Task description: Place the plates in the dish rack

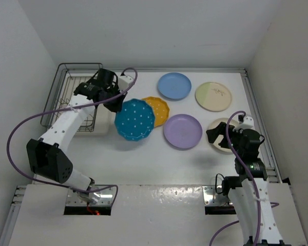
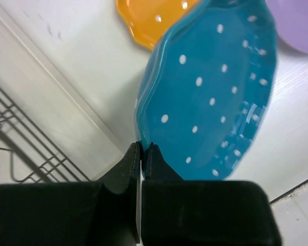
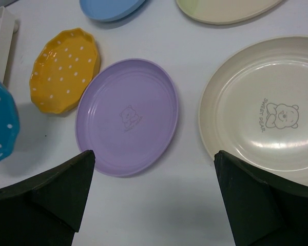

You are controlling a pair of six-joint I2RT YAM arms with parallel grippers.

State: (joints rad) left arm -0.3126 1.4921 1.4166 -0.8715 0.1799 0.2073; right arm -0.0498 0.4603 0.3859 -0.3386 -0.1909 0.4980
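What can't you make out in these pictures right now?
- Dish rack: top view, the left arm covers its middle.
- Cream plate: top view, mostly under the right gripper.
- Cream-and-green plate: its mark is too small from above, and the right wrist view's top edge cuts it off.
- Teal plate: left wrist view, far rim blurred.

Both your arms wear glossy white link shells with black joint housings. Your left arm [image 1: 66, 123] has a bulky, faceted black motor block [image 1: 49, 160], and a purple cable [image 1: 9, 146] runs along it. Your right arm [image 1: 256, 210] has small dark screw dots on its white shell, its own purple cable [image 1: 228, 130], and a bright metal bracket [image 1: 211, 196] at its base. The left gripper [image 2: 142, 154] has matte black wedge fingers, and the right gripper [image 3: 154, 200] has broad, angular black ones.
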